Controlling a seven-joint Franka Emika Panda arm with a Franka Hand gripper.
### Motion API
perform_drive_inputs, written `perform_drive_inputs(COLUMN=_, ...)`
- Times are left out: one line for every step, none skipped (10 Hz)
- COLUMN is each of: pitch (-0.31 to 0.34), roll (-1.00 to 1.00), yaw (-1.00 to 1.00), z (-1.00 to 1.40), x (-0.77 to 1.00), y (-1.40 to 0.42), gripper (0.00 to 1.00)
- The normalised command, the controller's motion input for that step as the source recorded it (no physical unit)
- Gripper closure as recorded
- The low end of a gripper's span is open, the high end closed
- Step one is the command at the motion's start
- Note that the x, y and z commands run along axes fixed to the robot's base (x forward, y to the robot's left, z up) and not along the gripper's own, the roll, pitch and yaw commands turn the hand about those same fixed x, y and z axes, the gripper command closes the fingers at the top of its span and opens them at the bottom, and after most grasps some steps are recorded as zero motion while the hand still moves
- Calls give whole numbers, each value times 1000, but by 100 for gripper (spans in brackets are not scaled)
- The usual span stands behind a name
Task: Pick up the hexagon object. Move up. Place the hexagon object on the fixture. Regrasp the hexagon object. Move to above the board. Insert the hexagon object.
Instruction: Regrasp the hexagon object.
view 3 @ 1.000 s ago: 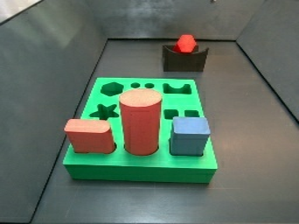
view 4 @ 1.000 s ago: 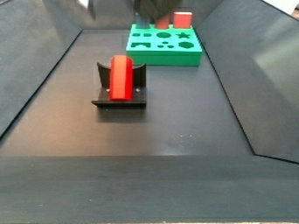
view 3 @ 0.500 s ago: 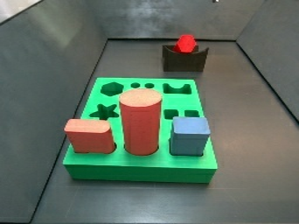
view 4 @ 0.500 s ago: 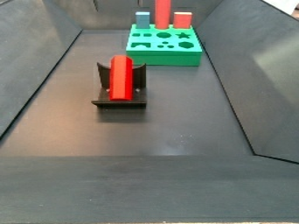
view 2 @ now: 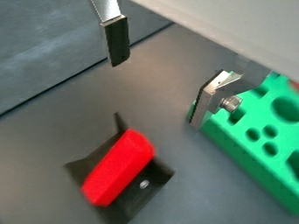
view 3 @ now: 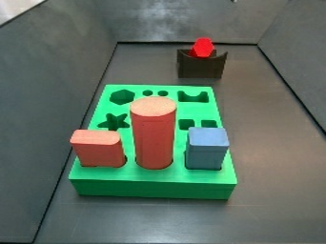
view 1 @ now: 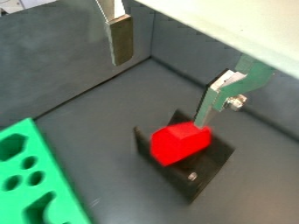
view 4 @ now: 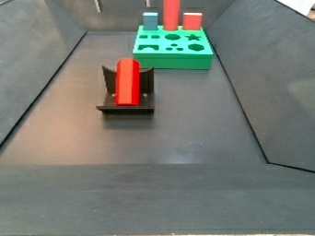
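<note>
Lying in the fixture's [view 4: 124, 100] notch, the hexagon object [view 4: 128, 80] is waiting; the gripper [view 1: 176, 66] is hovering above, fingers [view 1: 121, 39] wide and empty. Descending off-centre risks knocking it out.

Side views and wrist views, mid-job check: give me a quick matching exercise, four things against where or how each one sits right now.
Things:
1. hexagon object
2. blue block
3. end effector
4. board

States:
A. open, above the fixture
B. lying in the fixture's notch
C. flat on the floor, holding blocks
D. standing in the board

Pairs: 1-B, 2-D, 3-A, 4-C
</note>
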Motion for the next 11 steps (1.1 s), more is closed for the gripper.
perform_drive_inputs(pitch=5, roll=1000, yaw=14, z=7, x=-14, y=-17, gripper=0)
perform_drive_inputs(pitch=10, roll=1000, yaw=16, z=13, x=-7, y=-19, gripper=0)
perform_drive_inputs(pitch=13, roll=1000, yaw=18, z=5, x=5, y=-20, gripper=0)
perform_drive_inputs(pitch=18, roll=1000, yaw=21, z=-9, x=16, y=-22, gripper=0)
perform_drive_inputs(pitch=29, roll=1000, yaw=24, z=-10, x=32, y=-22, gripper=0)
perform_drive_inputs(pitch=39, roll=1000, yaw=28, z=-7, x=43, y=-24, gripper=0)
perform_drive_inputs(pitch=55, roll=1000, yaw=35, z=-17, x=62, y=-29, gripper=0)
perform_drive_inputs(pitch=66, roll=1000, yaw=39, z=-19, x=70, y=-30, gripper=0)
perform_drive_inputs(pitch=93, roll=1000, yaw=52, z=-16, x=84, y=-34, gripper=0)
perform_drive_inputs(pitch=117, roll=1000, yaw=66, z=-14, x=91, y=-37, gripper=0)
perform_drive_inputs(pitch=153, roll=1000, yaw=97, z=-19, x=101, y=-41, gripper=0)
